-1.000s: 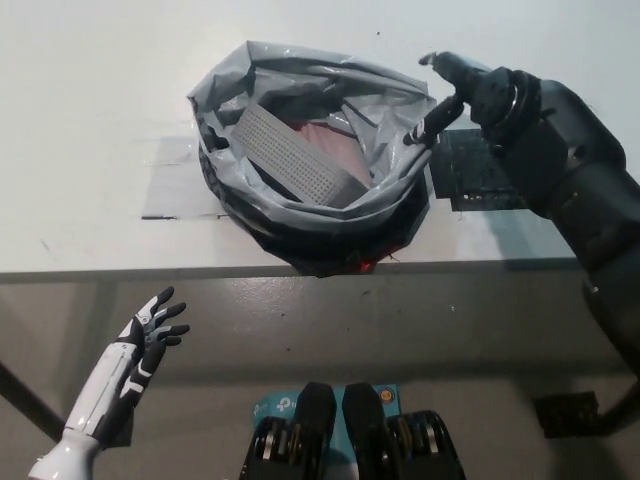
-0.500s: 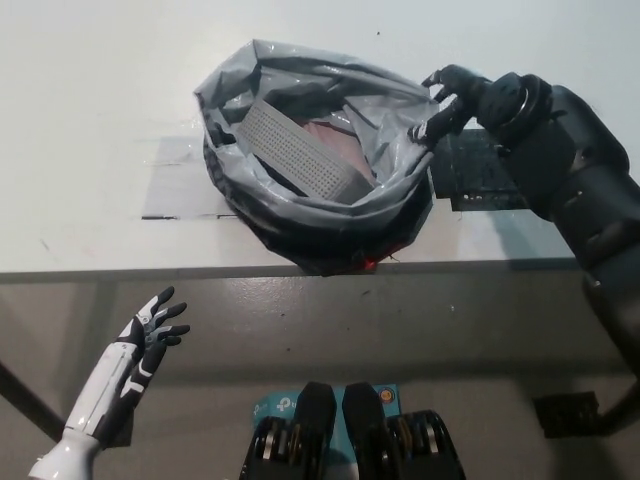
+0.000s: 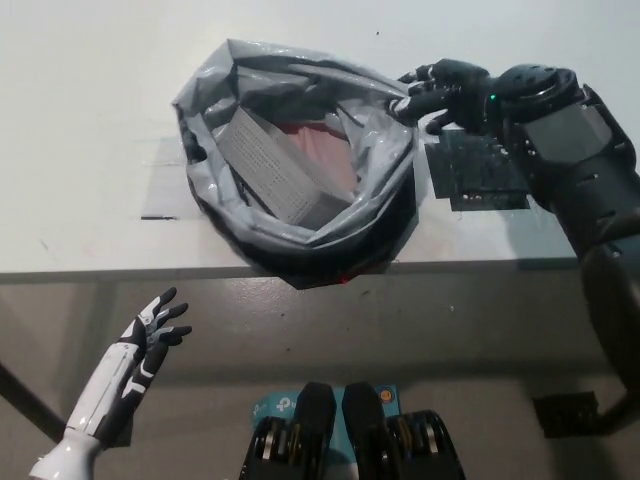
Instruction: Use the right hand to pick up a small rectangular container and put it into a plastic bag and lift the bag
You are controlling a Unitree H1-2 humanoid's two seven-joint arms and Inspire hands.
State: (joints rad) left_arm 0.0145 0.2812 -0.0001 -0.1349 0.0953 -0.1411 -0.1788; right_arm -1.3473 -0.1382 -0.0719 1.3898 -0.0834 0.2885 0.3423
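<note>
Container [image 3: 272,167] lies inside your grey plastic bag [image 3: 385,195] on the table [image 3: 90,90]; right hand [image 3: 447,88] grasps the bag's rim. Left hand [image 3: 152,335] rests low, fingers spread.

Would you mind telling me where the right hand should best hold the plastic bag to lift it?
Probably the bag's upper right rim, from the right: the right hand already closes there, the rim stands up crumpled, and the container lies inside, clear of that edge.

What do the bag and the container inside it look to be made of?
Plastic bag: thin grey plastic film, glossy, by its crinkles and shine. Rectangular container: looks like rigid grey plastic, matte, its face dotted or perforated; uncertain. The right hand grips the bag's rim.
</note>
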